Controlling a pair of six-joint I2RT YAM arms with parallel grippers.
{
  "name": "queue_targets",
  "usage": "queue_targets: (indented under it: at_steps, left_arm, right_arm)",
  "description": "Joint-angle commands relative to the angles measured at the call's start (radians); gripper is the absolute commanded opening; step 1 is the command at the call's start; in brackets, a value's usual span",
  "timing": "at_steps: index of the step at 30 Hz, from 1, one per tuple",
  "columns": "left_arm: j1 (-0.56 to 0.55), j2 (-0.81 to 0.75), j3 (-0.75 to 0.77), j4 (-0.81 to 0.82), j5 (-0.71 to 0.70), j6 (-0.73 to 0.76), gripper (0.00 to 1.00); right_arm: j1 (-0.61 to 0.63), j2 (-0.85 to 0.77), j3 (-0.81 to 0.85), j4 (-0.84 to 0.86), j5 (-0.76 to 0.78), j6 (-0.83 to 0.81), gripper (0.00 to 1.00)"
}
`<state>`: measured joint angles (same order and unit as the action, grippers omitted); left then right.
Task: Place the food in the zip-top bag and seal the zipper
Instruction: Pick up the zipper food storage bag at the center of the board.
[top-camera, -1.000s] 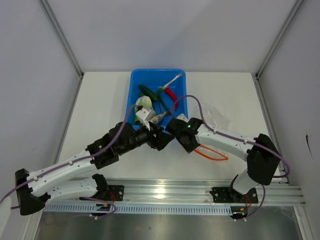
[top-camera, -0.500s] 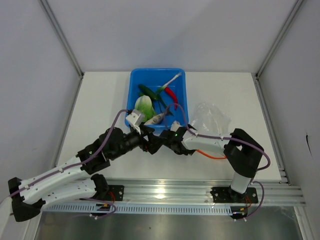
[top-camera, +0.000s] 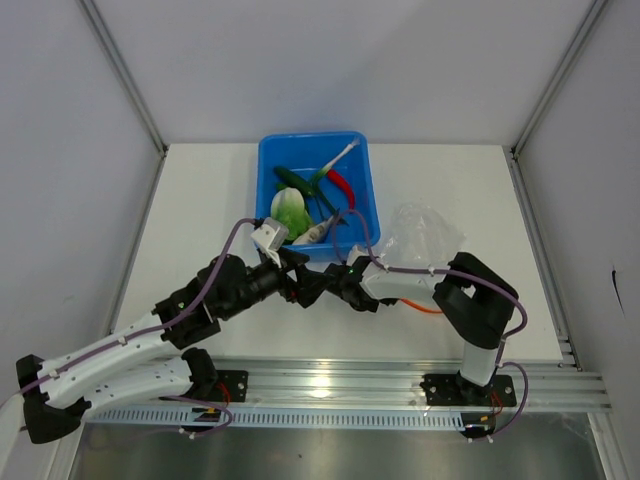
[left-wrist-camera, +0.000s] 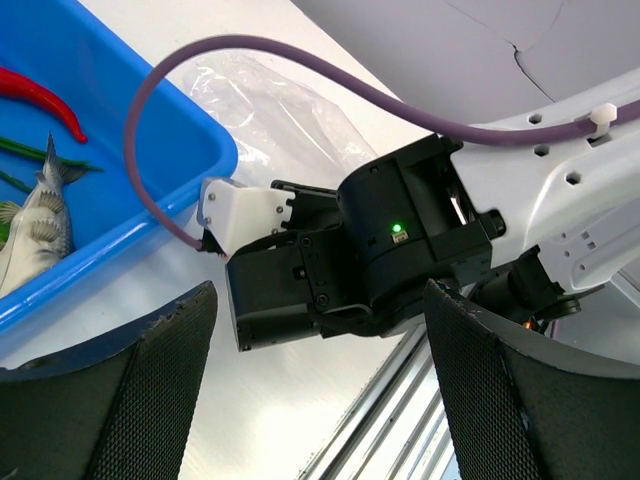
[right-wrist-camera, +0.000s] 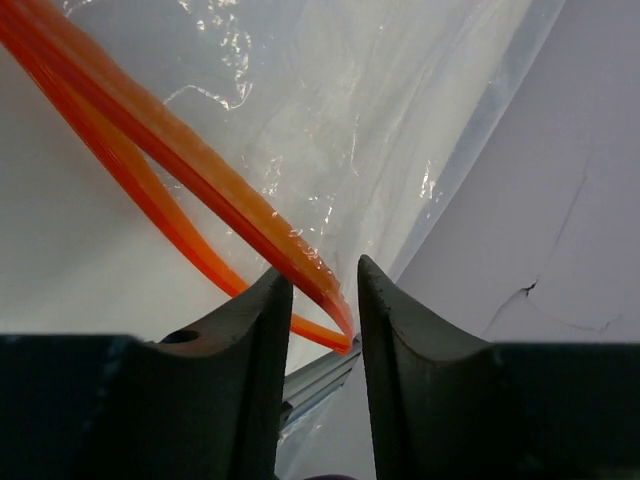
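The blue bin (top-camera: 366, 205) holds the food: cabbage head (top-camera: 290, 209), dark green pods (top-camera: 296, 182), red chili (top-camera: 342, 186) and whitish stalk (top-camera: 343, 155). The clear zip-top bag (top-camera: 424, 236) lies right of the bin, empty, with its orange zipper (top-camera: 426, 308) near the right arm. My left gripper (top-camera: 303, 285) is open wide and empty just in front of the bin, facing the right wrist (left-wrist-camera: 390, 250). My right gripper (top-camera: 347, 291) has its jaws a narrow gap apart (right-wrist-camera: 320, 275). The zipper's open loop (right-wrist-camera: 200, 170) ends in that gap, just beyond the tips.
A grey toy fish (top-camera: 315, 234) lies at the bin's near edge, also in the left wrist view (left-wrist-camera: 35, 235). The two wrists sit close together. A purple cable (left-wrist-camera: 330, 70) arches over the bag. The metal rail (top-camera: 400, 385) runs along the near edge.
My left gripper moved a little left in front of the bin. My right arm folded in, its wrist moving left and nearer, uncovering the bag. The bin shifted slightly.
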<state>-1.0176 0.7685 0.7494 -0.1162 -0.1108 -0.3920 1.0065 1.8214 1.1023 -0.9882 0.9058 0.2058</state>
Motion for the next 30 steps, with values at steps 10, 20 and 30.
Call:
queue_targets:
  at_steps: [10, 20, 30]
  left_arm:
    - [0.005, -0.012, 0.008, 0.012, -0.004, -0.005, 0.87]
    - [0.005, -0.014, 0.013, 0.007, -0.02, -0.002, 0.88]
    - [0.007, 0.012, 0.027, 0.01, -0.04, -0.037, 0.88]
  right_arm:
    - [0.006, 0.047, 0.014, -0.023, 0.119, 0.101, 0.05]
    - [0.11, -0.089, 0.03, -0.089, 0.217, 0.161, 0.0]
    - [0.216, -0.39, 0.166, -0.162, 0.088, 0.207, 0.0]
